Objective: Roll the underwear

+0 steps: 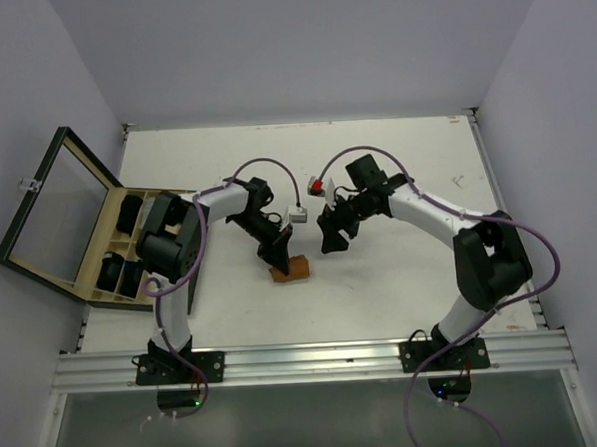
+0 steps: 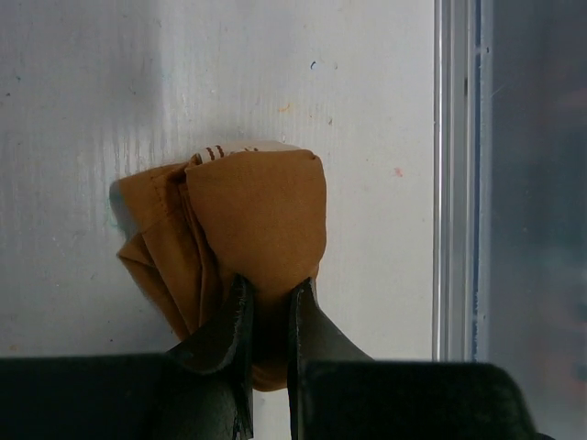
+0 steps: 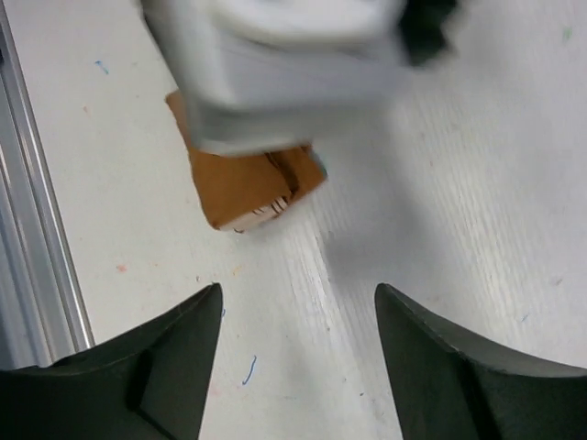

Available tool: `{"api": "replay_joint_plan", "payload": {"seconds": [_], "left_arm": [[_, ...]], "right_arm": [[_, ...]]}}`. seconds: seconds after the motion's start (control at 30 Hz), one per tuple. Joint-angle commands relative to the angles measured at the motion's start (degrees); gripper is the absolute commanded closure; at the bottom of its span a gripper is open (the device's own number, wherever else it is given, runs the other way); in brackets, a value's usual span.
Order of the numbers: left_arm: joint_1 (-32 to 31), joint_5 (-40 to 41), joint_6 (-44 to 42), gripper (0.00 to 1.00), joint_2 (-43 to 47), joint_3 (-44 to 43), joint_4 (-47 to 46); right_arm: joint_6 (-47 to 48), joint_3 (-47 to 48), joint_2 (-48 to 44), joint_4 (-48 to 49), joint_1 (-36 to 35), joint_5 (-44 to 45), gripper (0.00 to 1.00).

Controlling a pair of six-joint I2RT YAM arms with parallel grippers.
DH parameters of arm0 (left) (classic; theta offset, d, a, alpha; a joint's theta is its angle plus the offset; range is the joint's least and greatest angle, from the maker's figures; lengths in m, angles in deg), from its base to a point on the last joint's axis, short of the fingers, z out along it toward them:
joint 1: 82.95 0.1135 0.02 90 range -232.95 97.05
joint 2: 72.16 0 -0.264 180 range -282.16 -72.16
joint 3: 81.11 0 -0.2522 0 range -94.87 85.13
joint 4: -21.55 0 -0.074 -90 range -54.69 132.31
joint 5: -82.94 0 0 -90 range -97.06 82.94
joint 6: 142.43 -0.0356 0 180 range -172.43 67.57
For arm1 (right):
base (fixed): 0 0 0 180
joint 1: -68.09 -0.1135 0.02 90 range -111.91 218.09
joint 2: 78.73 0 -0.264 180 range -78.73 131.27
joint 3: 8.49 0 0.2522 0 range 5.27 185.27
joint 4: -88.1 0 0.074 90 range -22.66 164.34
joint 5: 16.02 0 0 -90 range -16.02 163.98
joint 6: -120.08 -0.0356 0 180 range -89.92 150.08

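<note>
At centre frame in the top view, orange-brown underwear bundled on the white table, left gripper pinching its edge, right gripper just right, jaws spread and empty, at far left an open wooden box holding black underwear

You have the underwear lying on the bench, left of the middle and toward the front edge. Your left fingers are pinched on a fold at its nearer end. Your right fingers stand spread apart just right of it and a little behind, not touching it. The box sits at the bench's left edge, lid swung out leftward, with further garments in its compartments.
</note>
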State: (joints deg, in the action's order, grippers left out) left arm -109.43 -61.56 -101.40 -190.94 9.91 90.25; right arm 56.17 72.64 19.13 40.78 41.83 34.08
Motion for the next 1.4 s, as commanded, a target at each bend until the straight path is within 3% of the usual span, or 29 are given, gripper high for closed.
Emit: {"api": "replay_joint_plan", "payload": {"seconds": [0.0, 0.27, 0.63, 0.73, 0.83, 0.87, 0.97, 1.1, 1.13, 1.23, 1.37], "left_arm": [[0.0, 22.0, -2.9, 1.00, -10.9, 1.9, -1.3], [0.7, 22.2, -2.7, 1.00, -13.0, -1.6, 0.4], [0.8, 22.2, -2.5, 1.00, -13.2, -1.2, 0.1], [0.8, 21.8, -2.4, 1.00, -13.1, -1.0, -0.2], [1.0, 21.5, -2.1, 1.00, -13.1, -1.2, -0.2], [1.2, 21.3, -1.7, 1.00, -13.1, -1.4, -0.4], [1.8, 19.9, -0.2, 0.98, -11.6, -1.4, -1.1], [5.1, 15.7, 3.9, 0.83, -4.5, 0.3, -6.4], [5.9, 14.9, 4.8, 0.73, -0.3, 1.4, -7.8], [9.9, 13.1, 8.6, 0.58, 10.2, 4.5, -14.7], [16.7, 12.3, 12.1, 0.48, 23.1, 8.3, -22.8]], "right_arm": [[5.6, -2.4, -5.8, 6.6, -6.2, 2.8, 0.27], [13.9, -7.8, -5.4, 14.9, -18.1, 11.0, 0.23], [17.2, -12.0, -0.9, 26.6, -22.2, 16.3, 0.20], [18.4, -12.7, 0.2, 26.9, -22.2, 15.3, 0.32], [19.4, -12.6, 2.1, 25.9, -22.3, 13.4, 0.62], [19.4, -12.6, 2.5, 25.7, -22.3, 13.1, 0.80], [19.8, -12.3, 4.7, 24.2, -22.2, 10.9, 1.00], [19.6, -9.8, 8.6, 19.6, -22.1, 8.5, 1.00], [19.1, -9.2, 9.4, 18.5, -22.0, 7.5, 1.00], [17.5, -6.7, 12.2, 15.1, -21.7, 5.6, 1.00], [13.8, -1.6, 16.3, 10.2, -20.9, 3.4, 1.00]]}}
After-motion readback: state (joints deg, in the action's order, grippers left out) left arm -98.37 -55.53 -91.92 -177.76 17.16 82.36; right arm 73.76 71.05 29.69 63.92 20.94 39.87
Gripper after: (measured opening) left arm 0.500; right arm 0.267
